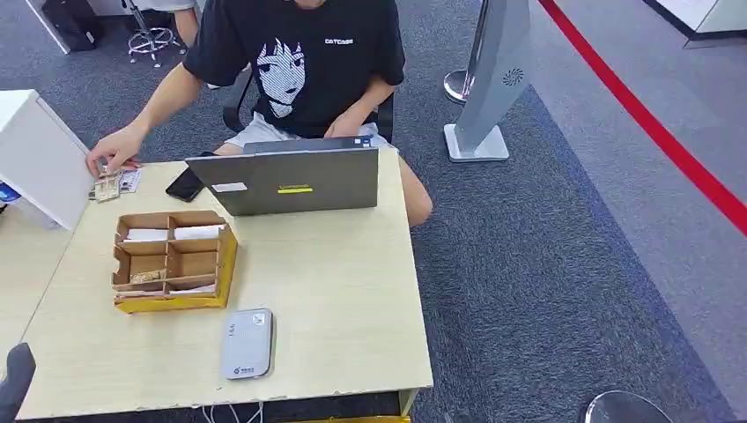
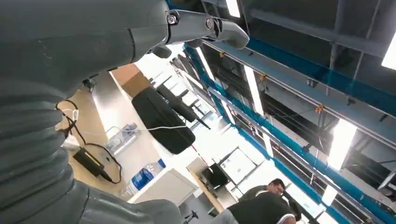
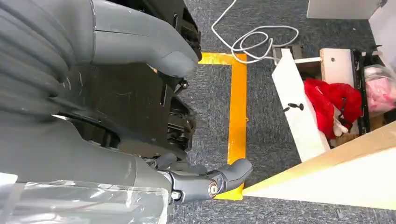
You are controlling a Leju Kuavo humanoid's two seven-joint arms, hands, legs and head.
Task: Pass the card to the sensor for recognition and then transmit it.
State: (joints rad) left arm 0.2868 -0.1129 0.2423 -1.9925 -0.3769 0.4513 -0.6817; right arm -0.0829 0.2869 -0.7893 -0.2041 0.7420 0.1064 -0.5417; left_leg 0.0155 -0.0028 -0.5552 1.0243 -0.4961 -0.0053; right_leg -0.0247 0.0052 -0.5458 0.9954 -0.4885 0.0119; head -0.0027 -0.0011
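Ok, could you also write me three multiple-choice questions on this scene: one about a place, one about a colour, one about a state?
1. Where does the grey sensor lie?
A. Between the cardboard box and the near edge of the table
B. Inside the box
C. On the chair

2. What colour is the line on the floor?
A. Blue
B. Red
C. White

3. The laptop is:
A. Shut flat
B. Lying upside down
C. Open

Key:
1. A, it lies flat just in front of the box.
2. B, a red stripe crosses the grey floor.
3. C, its lid stands up, back towards the camera.
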